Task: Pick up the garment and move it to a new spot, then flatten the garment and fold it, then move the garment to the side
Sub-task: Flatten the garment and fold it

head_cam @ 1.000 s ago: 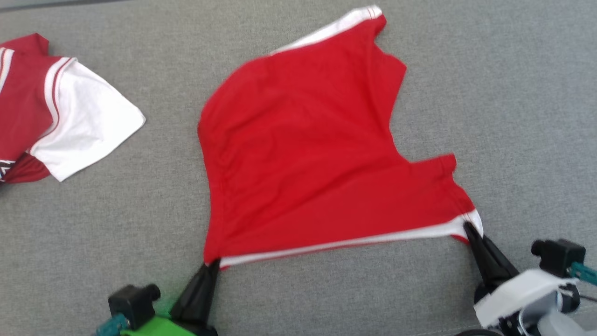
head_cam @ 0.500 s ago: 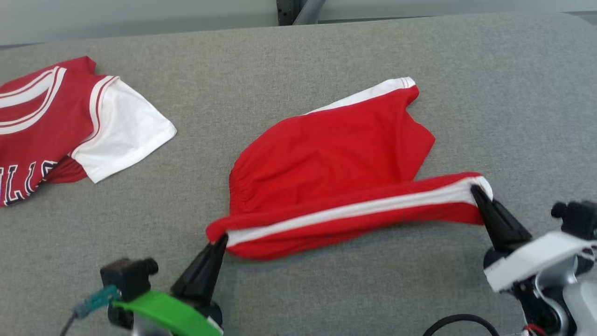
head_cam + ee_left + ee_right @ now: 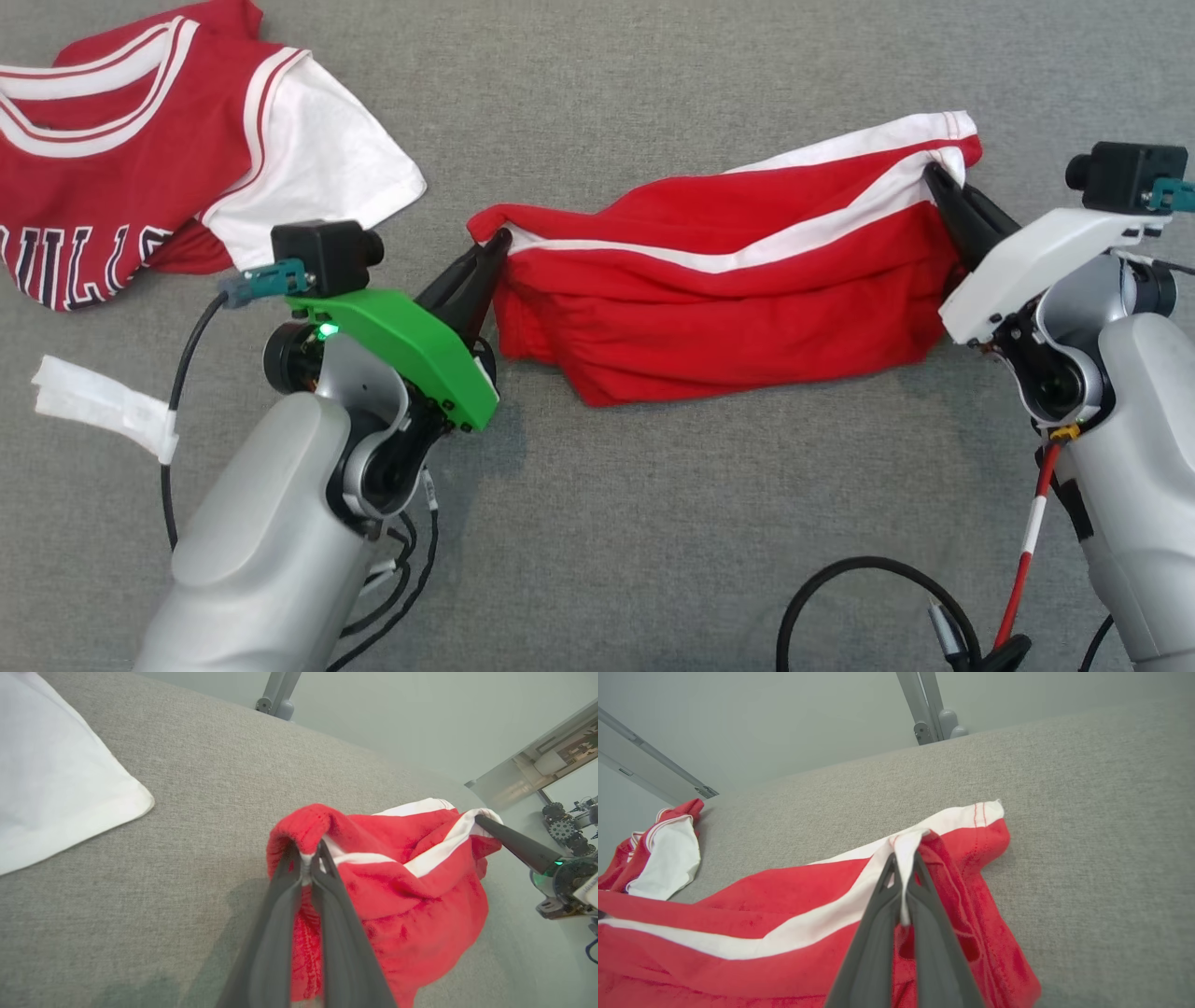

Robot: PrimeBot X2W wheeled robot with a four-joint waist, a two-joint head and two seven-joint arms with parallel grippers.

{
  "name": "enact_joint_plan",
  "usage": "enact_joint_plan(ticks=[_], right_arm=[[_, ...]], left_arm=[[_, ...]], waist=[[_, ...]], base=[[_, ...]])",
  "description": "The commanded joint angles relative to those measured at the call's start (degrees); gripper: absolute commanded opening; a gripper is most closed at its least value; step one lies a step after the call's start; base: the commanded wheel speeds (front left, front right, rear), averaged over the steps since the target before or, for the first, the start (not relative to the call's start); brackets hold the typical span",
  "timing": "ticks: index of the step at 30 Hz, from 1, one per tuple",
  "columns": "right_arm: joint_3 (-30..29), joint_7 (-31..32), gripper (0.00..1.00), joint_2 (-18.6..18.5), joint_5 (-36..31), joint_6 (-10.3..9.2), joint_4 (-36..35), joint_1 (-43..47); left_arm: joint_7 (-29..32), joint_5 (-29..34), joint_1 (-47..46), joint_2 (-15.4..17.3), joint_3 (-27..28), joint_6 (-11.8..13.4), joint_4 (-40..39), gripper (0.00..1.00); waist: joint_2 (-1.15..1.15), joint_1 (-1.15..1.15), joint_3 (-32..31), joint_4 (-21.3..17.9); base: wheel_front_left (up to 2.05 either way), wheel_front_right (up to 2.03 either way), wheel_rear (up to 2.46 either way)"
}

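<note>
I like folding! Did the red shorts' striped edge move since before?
Yes. The held edge of the red shorts went away from the robot, over the rest: earlier nearer the robot than the jersey, now level with it.

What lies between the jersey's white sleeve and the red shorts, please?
A bare strip of the grey surface; the sleeve and the shorts do not touch. The head view shows this most plainly.

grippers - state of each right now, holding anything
Left gripper: shut on one end of the red garment.
Right gripper: shut on its other end, at the white stripe.
</note>
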Motion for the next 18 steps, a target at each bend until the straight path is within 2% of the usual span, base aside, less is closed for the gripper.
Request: enact_joint_plan(ticks=[1, 5, 9, 14, 18], right_arm=[[-0.8, -0.1, 0.00, -1.0, -0.9, 0.04, 1.6, -1.9], [-1.9, -0.7, 0.00, -0.8, -2.3, 0.05, 8.6, -7.1], [-4.5, -2.9, 0.00, -0.7, -3.3, 0.25, 13.2, -11.5], [-6.9, -4.7, 0.00, -1.8, -1.5, 0.32, 14.3, -12.7], [-9.1, -5.4, 0.00, -2.9, -1.0, 0.33, 14.0, -12.1]], left_arm=[[-0.3, 0.3, -1.7, -0.4, 0.2, -0.2, 1.3, 0.00], [-2.4, 0.8, -6.3, -2.6, 0.9, -0.1, 8.0, 0.00], [-4.5, -0.4, -8.5, -4.4, 1.5, -1.9, 11.0, 0.00], [-6.2, -1.5, -8.2, -5.0, 2.1, -3.7, 11.6, 0.00], [-6.6, -2.0, -8.5, -4.7, 2.4, -4.1, 12.1, 0.00]], waist=[[0.65, 0.00, 1.5, 1.7], [0.65, 0.00, 1.6, 1.9], [0.65, 0.00, 1.7, 1.9], [0.65, 0.00, 1.2, 1.8], [0.65, 0.00, 0.8, 1.3]], base=[[0.00, 0.00, 0.00], [0.00, 0.00, 0.00], [0.00, 0.00, 0.00], [0.00, 0.00, 0.00], [0.00, 0.00, 0.00]])
